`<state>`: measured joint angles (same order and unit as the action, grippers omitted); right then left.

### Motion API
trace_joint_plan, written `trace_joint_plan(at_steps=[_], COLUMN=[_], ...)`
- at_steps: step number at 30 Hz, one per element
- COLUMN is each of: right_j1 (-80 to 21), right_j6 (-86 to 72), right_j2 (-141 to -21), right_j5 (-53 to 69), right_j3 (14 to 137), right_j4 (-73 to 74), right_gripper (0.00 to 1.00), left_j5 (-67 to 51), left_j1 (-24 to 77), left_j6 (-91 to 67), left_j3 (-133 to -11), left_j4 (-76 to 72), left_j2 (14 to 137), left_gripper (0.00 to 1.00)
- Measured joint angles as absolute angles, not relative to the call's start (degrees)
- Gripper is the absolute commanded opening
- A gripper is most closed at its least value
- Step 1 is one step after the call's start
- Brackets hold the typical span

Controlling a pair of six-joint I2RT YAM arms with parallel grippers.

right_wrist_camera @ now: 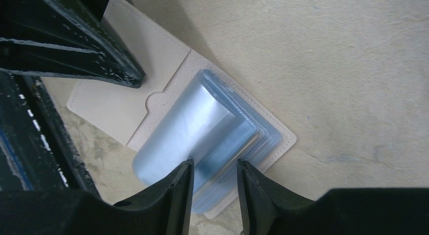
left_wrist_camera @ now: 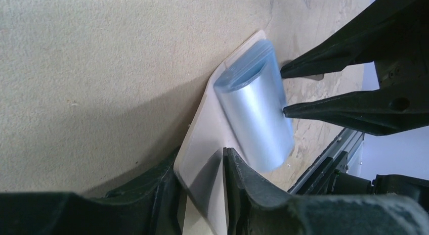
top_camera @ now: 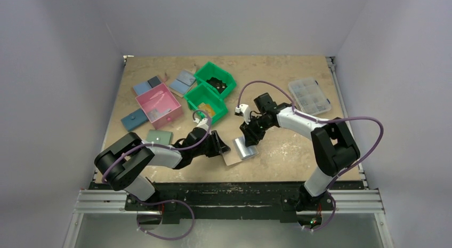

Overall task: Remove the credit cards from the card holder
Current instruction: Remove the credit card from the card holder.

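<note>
**Holder open at near edge, both tools on it**

The holder point(top_camera: 239, 152) lies open on the surface point(top_camera: 277, 72), close to the near edge and about midway along it. Its beige inside faces up, and a stack of light-blue sleeves point(right_wrist_camera: 202, 119) sits on one half. The top sleeve is curled up into a loop. The left tool point(left_wrist_camera: 200, 159) loosely straddles the bare beige flap at its edge. The right tool point(right_wrist_camera: 212, 167) stands partly spread, with its fingertips straddling the sleeves at their free end and one tip against the curled sleeve. Whether the sleeves carry cards cannot be told.
</note>
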<state>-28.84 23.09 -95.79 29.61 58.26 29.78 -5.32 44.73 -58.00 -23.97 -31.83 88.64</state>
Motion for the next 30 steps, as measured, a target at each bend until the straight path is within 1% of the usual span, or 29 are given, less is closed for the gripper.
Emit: trace_joint_plan(at_steps=[4, 7, 15, 21, 26, 30], right_j1=[-28.86, -28.86, -28.86, -28.86, -28.86, -29.28], right_j6=[23.22, 23.27, 23.44, 23.46, 23.57, 23.88], right_j2=[-96.53, -97.23, -97.89, -97.95, -98.39, -99.18], right_j5=[33.36, 36.12, 43.05, 45.3, 46.76, 48.69], right_j3=[58.26, 58.28, 59.02, 59.33, 59.55, 59.9], right_j4=[30.85, 31.73, 33.36, 33.47, 33.91, 34.5], right_gripper=[0.39, 0.37, 0.37, 0.38, 0.38, 0.39], left_j5=[-5.91, -6.26, -7.31, -7.57, -8.05, -8.69], left_j1=[44.73, 44.73, 44.73, 44.73, 44.73, 44.73], left_j6=[-58.02, -58.11, -59.0, -59.42, -59.51, -60.05], left_j3=[-23.9, -23.7, -23.62, -23.59, -23.57, -23.49], left_j4=[-32.42, -33.06, -34.7, -35.75, -36.51, -37.65], left_j2=[88.66, 88.71, 88.84, 89.1, 89.36, 89.49], left_gripper=[0.39, 0.4, 0.41, 0.41, 0.5, 0.55])
